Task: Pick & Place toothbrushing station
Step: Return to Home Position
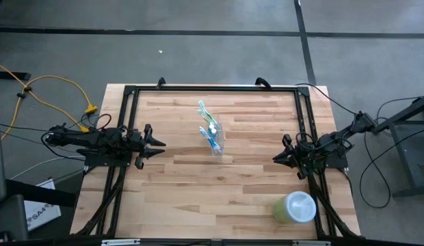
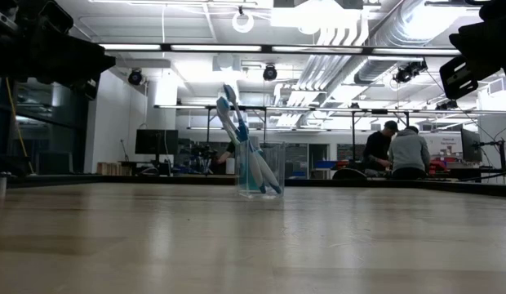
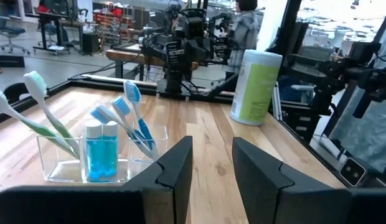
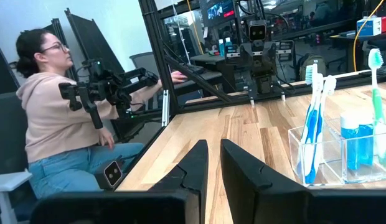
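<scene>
— Bearings from above: where does the clear cup (image 1: 217, 145) lie?
— Between the two tools, on the bench (image 1: 184, 195). It sits ahead of the left tool (image 1: 159, 146), off to one side, and ahead of the right tool (image 1: 279, 156) a little off its line. Both are well apart from it; I judge the left slightly nearer.
— Long axis?
— The cup runs crosswise to the line joining the tools, so each faces a broad wall. The green toothbrush (image 1: 204, 111) and blue toothbrushes (image 1: 209, 133) lean out of it toward the left tool's side and the far edge.
— Level view?
— The cup stands upright (image 2: 261, 171) with the brushes slanting out of its top. Only dark arm parts show, high at the upper corners. People (image 2: 400, 151) sit in the room behind.
— Left wrist?
— Its fingers (image 3: 174, 168) stand a moderate gap apart, holding nothing. The cup is ahead and off to one side, with the tubes (image 3: 101, 149) upright inside between the green brush and the blue ones. A pale green container (image 3: 255, 87) stands farther ahead on the other side.
— Right wrist?
— There is a narrow slit between its fingers (image 4: 193, 168), and it is empty. The cup (image 4: 342, 155) is ahead and to one side. A person (image 4: 50, 130) sits beyond the bench edge.
— And homing?
— Everything seems housed. My guess is that pulling back takes both tools away from the cup.
</scene>
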`<state>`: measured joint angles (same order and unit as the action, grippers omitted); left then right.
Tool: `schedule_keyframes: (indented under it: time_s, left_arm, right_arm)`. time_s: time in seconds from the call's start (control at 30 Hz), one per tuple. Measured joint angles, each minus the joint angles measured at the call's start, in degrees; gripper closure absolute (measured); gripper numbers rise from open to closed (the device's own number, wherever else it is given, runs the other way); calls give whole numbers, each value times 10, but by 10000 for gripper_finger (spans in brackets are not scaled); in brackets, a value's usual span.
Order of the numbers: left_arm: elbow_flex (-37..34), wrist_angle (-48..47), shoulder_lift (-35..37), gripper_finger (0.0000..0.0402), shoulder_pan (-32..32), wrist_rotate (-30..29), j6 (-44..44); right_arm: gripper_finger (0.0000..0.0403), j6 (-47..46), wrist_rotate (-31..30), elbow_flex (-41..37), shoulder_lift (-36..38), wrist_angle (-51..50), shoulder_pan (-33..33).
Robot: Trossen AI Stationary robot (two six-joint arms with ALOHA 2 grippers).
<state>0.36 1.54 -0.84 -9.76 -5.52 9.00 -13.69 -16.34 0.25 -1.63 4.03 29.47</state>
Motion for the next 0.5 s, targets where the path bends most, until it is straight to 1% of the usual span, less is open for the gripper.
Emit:
schedule_keyframes:
  time_s: [0.5]
  left_arm:
    - [0, 3, 0, 291, 0, -2, 0]
  right_arm:
    - [366, 0, 0, 0, 0, 0, 0]
